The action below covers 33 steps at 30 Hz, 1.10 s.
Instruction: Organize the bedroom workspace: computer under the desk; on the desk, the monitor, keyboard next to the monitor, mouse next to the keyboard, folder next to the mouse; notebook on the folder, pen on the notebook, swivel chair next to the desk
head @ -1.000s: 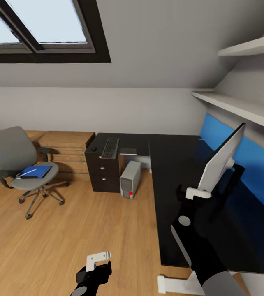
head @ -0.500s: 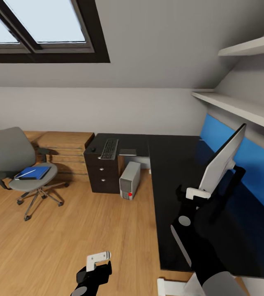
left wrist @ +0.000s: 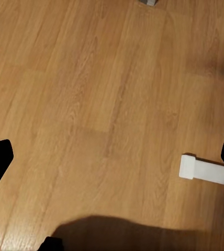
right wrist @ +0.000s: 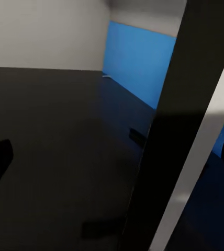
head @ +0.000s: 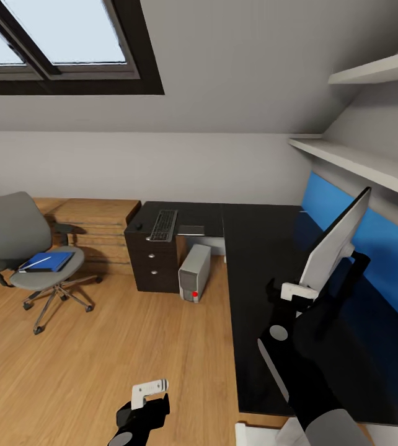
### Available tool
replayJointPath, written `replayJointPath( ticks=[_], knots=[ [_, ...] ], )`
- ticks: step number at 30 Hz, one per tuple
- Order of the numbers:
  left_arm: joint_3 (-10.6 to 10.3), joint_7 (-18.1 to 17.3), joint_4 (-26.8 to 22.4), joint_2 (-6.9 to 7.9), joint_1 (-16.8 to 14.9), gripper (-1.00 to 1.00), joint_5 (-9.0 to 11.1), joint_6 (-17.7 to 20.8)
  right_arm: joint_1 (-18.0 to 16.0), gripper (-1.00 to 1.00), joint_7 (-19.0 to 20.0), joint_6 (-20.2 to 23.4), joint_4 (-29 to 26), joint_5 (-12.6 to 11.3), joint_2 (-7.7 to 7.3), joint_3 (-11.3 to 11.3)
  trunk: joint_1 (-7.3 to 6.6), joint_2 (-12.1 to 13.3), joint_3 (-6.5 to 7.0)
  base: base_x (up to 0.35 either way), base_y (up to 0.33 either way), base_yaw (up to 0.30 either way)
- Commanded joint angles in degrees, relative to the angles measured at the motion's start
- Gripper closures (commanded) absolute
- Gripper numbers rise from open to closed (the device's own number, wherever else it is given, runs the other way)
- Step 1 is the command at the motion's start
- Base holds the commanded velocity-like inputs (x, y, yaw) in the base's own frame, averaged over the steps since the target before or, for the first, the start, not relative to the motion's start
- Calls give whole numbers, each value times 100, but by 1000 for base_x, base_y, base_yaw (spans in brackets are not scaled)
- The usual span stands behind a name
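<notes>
The black L-shaped counter [head: 267,272] was the biggest thing in the head view, one leg running along the far wall and the other coming toward the robot along the blue wall panel at three o'clock. The swivel chair [head: 22,248] stood well apart from it on the wood floor at nine o'clock, carrying the blue folder [head: 49,261] with a thin pale stick on top that was likely the pen; the notebook could not be told apart there. The monitor [head: 335,244] was tilted over the near leg of the counter, its long edge running from the right claw [head: 298,291] up toward one o'clock, and the right claw was spread wide open near the screen's lower edge; whether its base touched the counter was hidden. The computer [head: 195,271] sat on the floor under the far leg, beside the drawer block. On top of that block lay the keyboard [head: 163,225], long axis pointing away from the robot, with the mouse [head: 139,226] just beside it toward nine o'clock. The left claw [head: 148,392] hung low over bare floor at six o'clock, its fingers spread wide and empty in the wrist view. Judged from this, the right arm had no monitor to set down, and the keyboard lay toward eleven o'clock from it
</notes>
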Motion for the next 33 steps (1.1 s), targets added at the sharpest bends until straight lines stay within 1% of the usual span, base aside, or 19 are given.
replayJointPath(
  ticks=[1, 5, 7, 8, 11, 13, 17, 29, 33],
  knots=[
    [-5, 43, -9, 1, -2, -100, 50, 13, -5, -100, -28, 11, 3, 18, 0, 0, 3, -11, -10, 2, -1, 0],
    [-6, 43, -8, 1, -2, -100, 48, 13, -5, -100, -29, 28, 4, 16, 3, -77, 3, -11, -10, 1, -1, 0],
    [-6, 43, -10, 1, -2, -100, 46, 13, -5, -100, -28, 38, 6, 15, 6, -186, 3, -11, -10, 0, 0, 0],
    [-6, 43, -10, 1, -2, -100, 46, 13, -5, -100, -28, 42, 7, 12, 8, -276, 3, -11, -10, 0, 0, 0],
    [-6, 43, -8, 1, -2, -100, 46, 13, -5, -100, -30, 47, 7, 8, 11, -425, 3, -11, -10, 0, 0, 0],
    [-6, 43, -9, 1, -2, -100, 47, 13, -5, -100, -33, 48, 6, 7, 12, -481, 3, -11, -10, 0, 0, 0],
    [-6, 43, -8, 1, -2, -100, 49, 13, -5, -100, -45, 49, 5, 6, 11, -529, 3, -11, -10, 0, 0, 0],
    [-10, 43, -1, 1, -2, -100, 51, 13, -5, -100, -56, 50, 12, 12, 10, -539, 3, -11, -10, 0, 0, 0],
    [-32, 43, 123, -5, -2, -100, 46, 13, -5, -100, -54, 50, 13, 14, 10, -538, 3, -11, -10, -18, -71, 0]
  ],
)
